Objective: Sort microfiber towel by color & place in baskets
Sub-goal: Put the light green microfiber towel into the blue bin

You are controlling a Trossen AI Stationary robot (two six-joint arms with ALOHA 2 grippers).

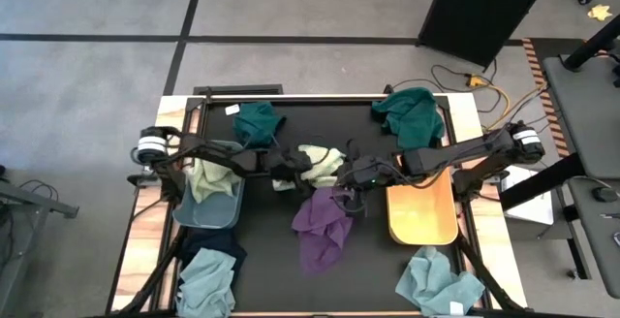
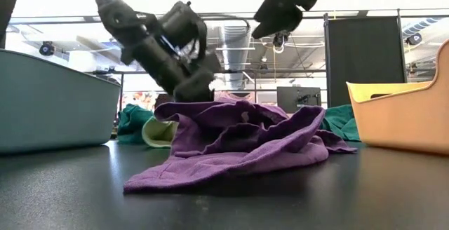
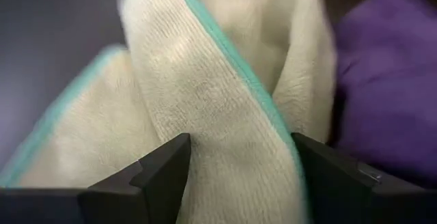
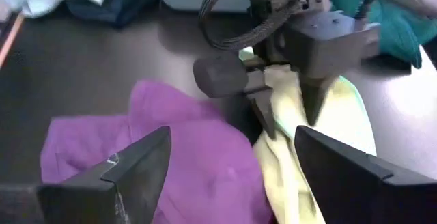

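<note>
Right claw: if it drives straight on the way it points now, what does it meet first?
Most likely the purple towel, which lies right ahead between the open right claw fingers; the pale yellow-green towel sits just beside it. Depth is unclear.

Crumpled purple towel [image 1: 323, 223] between baskets [image 1: 423, 211]

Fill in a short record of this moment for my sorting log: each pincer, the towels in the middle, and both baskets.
left pincer: shut on the pale yellow-green towel at table centre
right pincer: open, above the purple towel, holding nothing
purple towel: crumpled on the black mat, outside both baskets
grey-blue basket: left side, holds one pale yellow-green cloth
orange-tan basket: right side, no towel visible inside
</note>
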